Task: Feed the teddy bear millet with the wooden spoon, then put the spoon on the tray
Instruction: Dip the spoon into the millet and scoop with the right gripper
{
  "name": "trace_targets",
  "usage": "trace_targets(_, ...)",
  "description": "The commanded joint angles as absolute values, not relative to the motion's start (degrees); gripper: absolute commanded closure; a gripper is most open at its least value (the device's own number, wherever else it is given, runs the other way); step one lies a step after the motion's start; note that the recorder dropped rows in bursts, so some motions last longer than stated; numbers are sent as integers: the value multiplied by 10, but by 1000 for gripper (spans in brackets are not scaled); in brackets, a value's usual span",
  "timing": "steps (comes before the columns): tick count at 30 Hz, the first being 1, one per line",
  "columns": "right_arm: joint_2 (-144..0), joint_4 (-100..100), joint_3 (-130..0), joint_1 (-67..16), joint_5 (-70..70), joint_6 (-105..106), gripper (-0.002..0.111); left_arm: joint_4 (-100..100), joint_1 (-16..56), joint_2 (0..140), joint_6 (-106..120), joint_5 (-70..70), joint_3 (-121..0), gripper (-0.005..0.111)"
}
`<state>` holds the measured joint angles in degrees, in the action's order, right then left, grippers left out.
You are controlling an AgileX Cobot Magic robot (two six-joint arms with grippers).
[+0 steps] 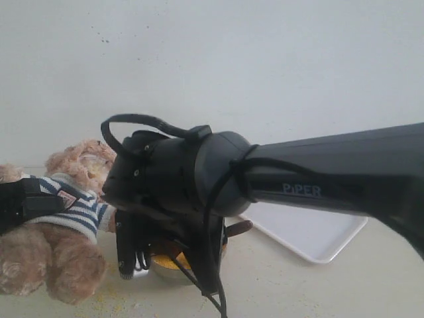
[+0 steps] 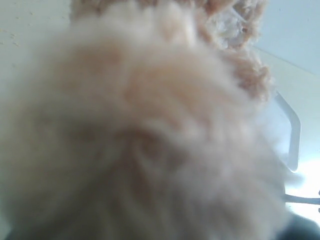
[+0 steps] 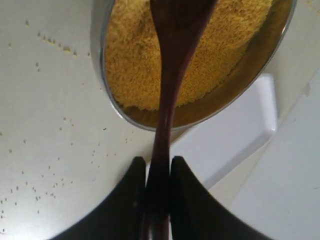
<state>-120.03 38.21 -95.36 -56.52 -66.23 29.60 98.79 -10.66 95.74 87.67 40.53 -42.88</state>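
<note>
While right jaws pinch the stiff, light wooden spoon (image 3: 167,90) by its slim handle, left jaws clasp the soft teddy bear (image 1: 59,258).

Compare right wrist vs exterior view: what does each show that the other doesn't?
Right wrist only: the right gripper shut on the slim handle of the dark reddish-brown wooden spoon, its oval bowl over the mound of fine yellow millet. Exterior only: the fluffy light-brown teddy bear in a striped shirt, and the black right arm across the foreground. Both: the round shallow steel bowl, the flat white rectangular plastic tray, loose grains on the table.
</note>
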Motion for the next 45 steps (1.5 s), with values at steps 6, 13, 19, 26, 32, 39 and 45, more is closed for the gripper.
trace_targets(6, -1198, 262, -971, -510, -673, 310, 109, 999, -107, 958, 879, 422, -432, 103)
trace_targets(13, -1198, 188, -972, -477, -681, 349, 109, 999, -107, 958, 879, 422, -432, 103)
trace_targets(19, -1198, 157, -972, -470, -683, 362, 109, 999, -107, 958, 879, 418, -432, 103)
trace_targets(26, -1198, 130, -972, -444, -685, 360, 109, 999, -107, 958, 879, 418, -432, 103)
trace_targets(32, -1198, 42, -972, -402, -686, 366, 109, 999, -107, 958, 879, 418, -432, 103)
trace_targets(39, -1198, -59, -985, -358, -687, 366, 109, 999, -107, 958, 879, 419, -432, 103)
trace_targets(45, -1198, -102, -1053, -344, -700, 363, 109, 995, -107, 958, 877, 426, -432, 103)
